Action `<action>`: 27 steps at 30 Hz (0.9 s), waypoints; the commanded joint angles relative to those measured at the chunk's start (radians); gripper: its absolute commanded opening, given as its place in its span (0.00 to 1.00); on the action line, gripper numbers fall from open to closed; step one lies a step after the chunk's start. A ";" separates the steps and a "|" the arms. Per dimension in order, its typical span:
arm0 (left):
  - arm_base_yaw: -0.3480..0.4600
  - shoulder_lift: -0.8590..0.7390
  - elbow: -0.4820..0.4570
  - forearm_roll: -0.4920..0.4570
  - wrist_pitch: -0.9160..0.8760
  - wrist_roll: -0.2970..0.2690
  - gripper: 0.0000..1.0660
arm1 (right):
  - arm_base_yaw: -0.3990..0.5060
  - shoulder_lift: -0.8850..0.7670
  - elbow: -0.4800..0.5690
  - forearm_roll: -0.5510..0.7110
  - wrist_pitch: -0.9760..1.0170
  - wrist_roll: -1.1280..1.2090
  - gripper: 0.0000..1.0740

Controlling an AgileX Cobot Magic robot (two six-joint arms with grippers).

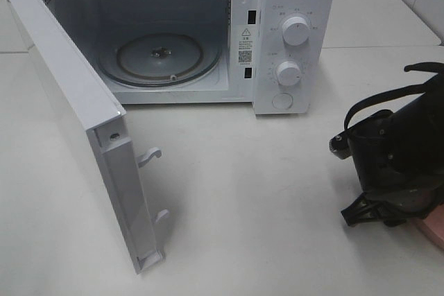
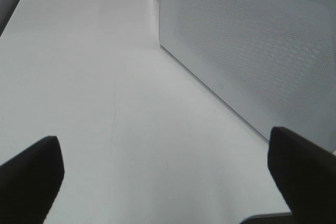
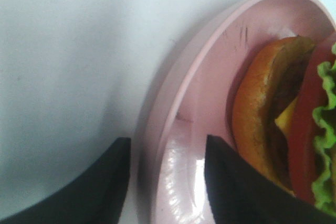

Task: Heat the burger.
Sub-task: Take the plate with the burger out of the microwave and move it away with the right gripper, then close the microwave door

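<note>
The burger (image 3: 283, 124) lies on a pink plate (image 3: 199, 77); I see its golden bun, dark patty, yellow cheese, red tomato and green lettuce in the right wrist view. My right gripper (image 3: 168, 182) is open and straddles the plate's rim, with one finger outside it and one inside. In the exterior high view the right arm (image 1: 388, 164) covers the burger, and only a corner of the plate (image 1: 433, 230) shows at the right edge. My left gripper (image 2: 168, 182) is open and empty above the table, beside the microwave door (image 2: 252, 45).
A white microwave (image 1: 298, 5) stands at the back with its door (image 1: 76, 116) swung wide open to the left. Its glass turntable (image 1: 159, 57) is bare. Two knobs (image 1: 295, 31) are on its right panel. The door's latch hooks (image 1: 149, 156) stick out over the table.
</note>
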 commanded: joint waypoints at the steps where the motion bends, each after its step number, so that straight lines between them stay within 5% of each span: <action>1: 0.003 -0.006 0.000 0.001 -0.013 -0.007 0.92 | -0.003 -0.048 -0.008 0.028 0.024 -0.055 0.52; 8: 0.003 -0.006 0.000 0.001 -0.013 -0.007 0.92 | -0.003 -0.201 -0.008 0.154 0.022 -0.246 0.52; 13: 0.003 -0.006 0.000 0.001 -0.013 -0.007 0.92 | -0.003 -0.431 -0.008 0.413 0.018 -0.614 0.53; 16: 0.003 -0.006 0.000 0.001 -0.013 -0.007 0.92 | -0.003 -0.469 -0.008 0.442 0.018 -0.660 0.53; 18: 0.003 -0.006 0.000 0.001 -0.013 -0.007 0.92 | -0.003 -0.614 -0.008 0.560 0.023 -0.871 0.61; 27: 0.003 -0.006 0.000 0.001 -0.013 -0.007 0.92 | -0.003 -0.877 -0.008 0.746 0.049 -1.089 0.80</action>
